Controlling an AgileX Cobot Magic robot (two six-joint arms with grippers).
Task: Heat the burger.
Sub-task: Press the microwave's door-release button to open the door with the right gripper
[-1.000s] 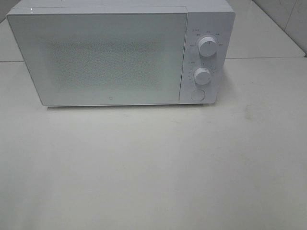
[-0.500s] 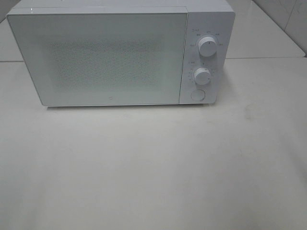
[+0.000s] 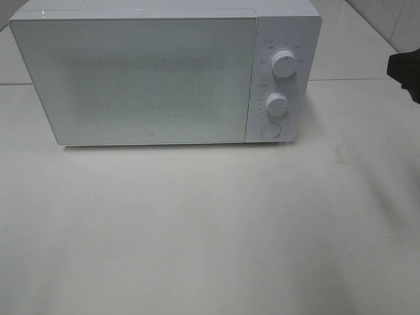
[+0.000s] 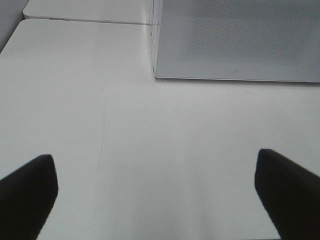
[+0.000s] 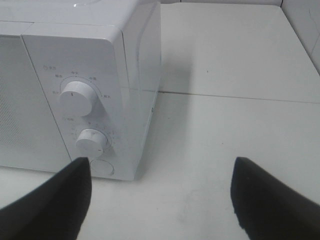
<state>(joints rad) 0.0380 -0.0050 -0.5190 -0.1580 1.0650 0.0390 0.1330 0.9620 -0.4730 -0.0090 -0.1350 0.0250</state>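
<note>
Exterior high, burger: was not seen; perhaps behind the microwave door (image 3: 131, 79), shut, at the counter's (image 3: 197, 230) far edge.
Right gripper (image 5: 161, 175): fingers stood wide, empty, by the right edge.
Left gripper (image 4: 155, 170): wide, empty.
Advice: centre on lower knob (image 5: 91, 141) before closing.

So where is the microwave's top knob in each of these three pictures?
High camera: top knob upper right of centre, right of the door.
Left wrist: not in view; only the door's corner shows.
Right wrist: top knob directly above the lower knob.
Shared landmark: the door, seen in all three.
</note>
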